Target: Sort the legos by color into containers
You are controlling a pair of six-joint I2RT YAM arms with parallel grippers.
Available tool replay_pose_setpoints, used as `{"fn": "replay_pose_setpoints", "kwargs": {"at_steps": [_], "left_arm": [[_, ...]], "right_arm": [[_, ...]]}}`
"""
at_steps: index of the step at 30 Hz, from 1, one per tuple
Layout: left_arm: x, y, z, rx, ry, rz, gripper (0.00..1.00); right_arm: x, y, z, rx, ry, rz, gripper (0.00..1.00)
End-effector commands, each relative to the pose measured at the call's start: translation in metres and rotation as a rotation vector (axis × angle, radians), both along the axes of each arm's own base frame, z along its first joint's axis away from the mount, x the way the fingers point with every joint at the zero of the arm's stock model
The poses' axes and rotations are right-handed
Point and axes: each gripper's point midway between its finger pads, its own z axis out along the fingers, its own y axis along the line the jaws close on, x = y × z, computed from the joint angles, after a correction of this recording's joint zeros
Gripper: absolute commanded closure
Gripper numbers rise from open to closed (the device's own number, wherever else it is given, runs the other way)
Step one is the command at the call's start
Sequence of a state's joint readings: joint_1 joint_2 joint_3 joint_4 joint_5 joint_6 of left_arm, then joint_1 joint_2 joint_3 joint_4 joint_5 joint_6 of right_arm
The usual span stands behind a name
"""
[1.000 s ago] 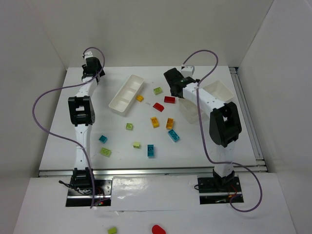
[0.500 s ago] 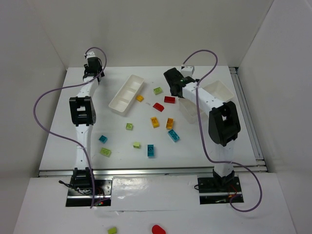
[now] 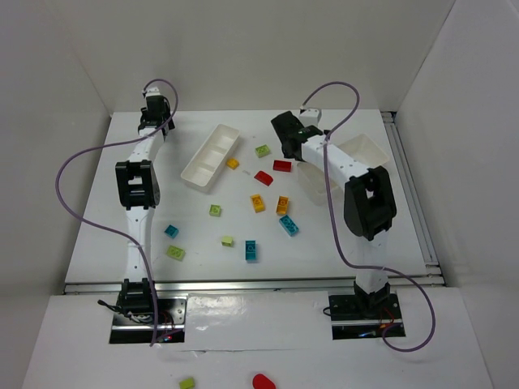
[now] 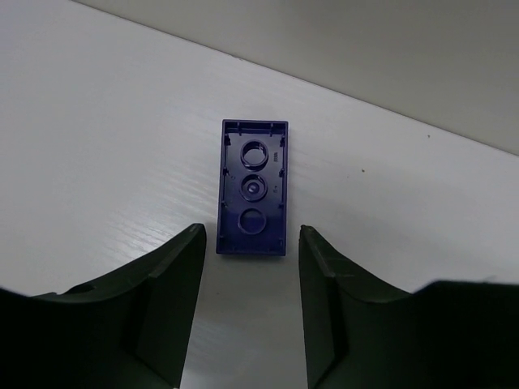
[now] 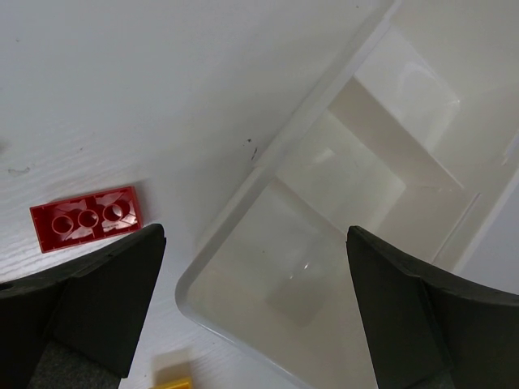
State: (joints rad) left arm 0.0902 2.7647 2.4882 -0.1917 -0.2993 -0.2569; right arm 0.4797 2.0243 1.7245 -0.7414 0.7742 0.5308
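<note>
A dark purple lego (image 4: 252, 188) lies underside up on the white table, near the back wall. My left gripper (image 4: 252, 235) is open around its near end, with a gap on both sides. In the top view that gripper (image 3: 152, 104) is at the far left back corner and the wrist hides the brick. My right gripper (image 5: 255, 243) is open wide over the end compartment of the right container (image 5: 243, 182). A red lego (image 5: 87, 217) lies just left of that container. The left container (image 3: 211, 156) lies slanted at the back middle.
Loose legos are scattered mid-table: lime green (image 3: 262, 150), red (image 3: 263, 177), yellow (image 3: 257, 203), orange (image 3: 282, 204), cyan (image 3: 251, 250) and others. A lime piece (image 3: 186, 382) and a red piece (image 3: 262, 380) lie off the table on the front ledge. White walls enclose the table.
My left arm has shifted slightly right. The right arm has shifted slightly left. No brick has moved.
</note>
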Motion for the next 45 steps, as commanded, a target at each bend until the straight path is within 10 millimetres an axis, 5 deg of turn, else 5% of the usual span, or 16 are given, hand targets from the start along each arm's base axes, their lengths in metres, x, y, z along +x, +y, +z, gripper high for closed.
{"fn": "replay_pose_setpoints", "kwargs": {"at_steps": [1, 11, 17, 25, 30, 36, 39, 45], "left_arm": [[0.011, -0.003, 0.008, 0.014, -0.037, -0.035, 0.42], [0.012, -0.006, 0.008, 0.012, -0.035, -0.057, 0.49], [0.011, -0.007, 0.001, 0.003, -0.029, -0.053, 0.34], [0.011, 0.001, 0.008, -0.001, -0.035, -0.031, 0.63], [0.008, 0.002, 0.000, -0.013, -0.022, -0.014, 0.68], [-0.002, 0.002, 0.013, -0.016, -0.020, -0.001, 0.74], [-0.018, -0.002, 0.000, -0.045, 0.030, 0.001, 0.77], [-0.040, -0.011, 0.012, -0.113, 0.043, 0.022, 0.87]], "right_arm": [[0.011, -0.002, 0.013, -0.010, -0.036, -0.017, 0.00], [0.014, -0.006, 0.004, -0.025, -0.015, -0.021, 0.00], [0.016, -0.005, 0.003, -0.031, -0.011, -0.015, 0.00], [0.021, -0.001, -0.004, -0.030, -0.003, -0.005, 0.00], [0.025, 0.001, -0.008, -0.036, 0.003, 0.001, 0.00], [0.025, 0.001, -0.008, -0.036, 0.003, 0.001, 0.00], [0.023, -0.002, -0.007, -0.048, 0.007, -0.004, 0.00], [0.022, -0.002, -0.004, -0.048, 0.007, -0.004, 0.00]]}}
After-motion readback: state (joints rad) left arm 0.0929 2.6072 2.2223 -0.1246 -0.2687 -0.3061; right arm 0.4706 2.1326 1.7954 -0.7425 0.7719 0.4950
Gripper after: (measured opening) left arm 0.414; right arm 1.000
